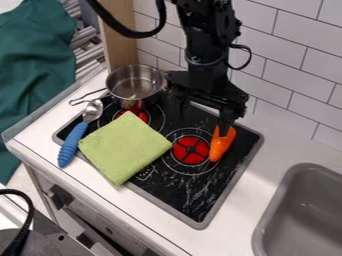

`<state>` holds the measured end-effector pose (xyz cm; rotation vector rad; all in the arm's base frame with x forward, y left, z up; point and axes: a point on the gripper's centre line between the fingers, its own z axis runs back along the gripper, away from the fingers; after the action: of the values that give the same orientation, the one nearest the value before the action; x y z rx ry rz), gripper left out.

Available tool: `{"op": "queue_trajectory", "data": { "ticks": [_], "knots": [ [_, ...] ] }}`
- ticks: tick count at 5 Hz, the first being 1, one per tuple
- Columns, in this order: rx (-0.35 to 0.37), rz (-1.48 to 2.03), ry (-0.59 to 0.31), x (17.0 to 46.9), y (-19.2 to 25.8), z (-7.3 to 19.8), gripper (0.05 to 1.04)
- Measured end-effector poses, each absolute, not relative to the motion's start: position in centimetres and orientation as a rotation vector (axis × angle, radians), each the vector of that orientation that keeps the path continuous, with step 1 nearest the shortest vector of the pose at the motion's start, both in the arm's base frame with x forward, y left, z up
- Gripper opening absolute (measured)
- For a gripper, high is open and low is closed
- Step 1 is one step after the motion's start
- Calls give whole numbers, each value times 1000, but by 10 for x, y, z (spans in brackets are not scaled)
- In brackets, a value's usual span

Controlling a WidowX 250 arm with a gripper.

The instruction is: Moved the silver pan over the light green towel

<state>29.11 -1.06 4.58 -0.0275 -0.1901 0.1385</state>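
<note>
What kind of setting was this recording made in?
Most likely a toy kitchen set up for robot work: a black stovetop with red burner markings sits in a white counter, a grey sink basin is beside it, and a silver pan stands on the stovetop.

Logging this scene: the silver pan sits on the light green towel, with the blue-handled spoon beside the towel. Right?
Not on it: the camera view shows the silver pan behind the light green towel, nearer the wall. The blue-handled spoon does lie beside the towel.
</note>
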Motion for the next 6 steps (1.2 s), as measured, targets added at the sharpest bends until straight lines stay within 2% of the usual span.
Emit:
{"op": "queue_trajectory", "data": {
  "ticks": [1, 2, 4, 5, 6],
  "knots": [
    [-25, 137, -158, 287, -10, 37, 1011],
    [-31, 139, -176, 299, 5, 37, 1011],
    [-13, 144, -194, 345, 52, 39, 1011],
    [17, 168, -181, 360, 84, 36, 1011],
    [20, 202, -121, 356, 107, 18, 1011]
  ]
}}
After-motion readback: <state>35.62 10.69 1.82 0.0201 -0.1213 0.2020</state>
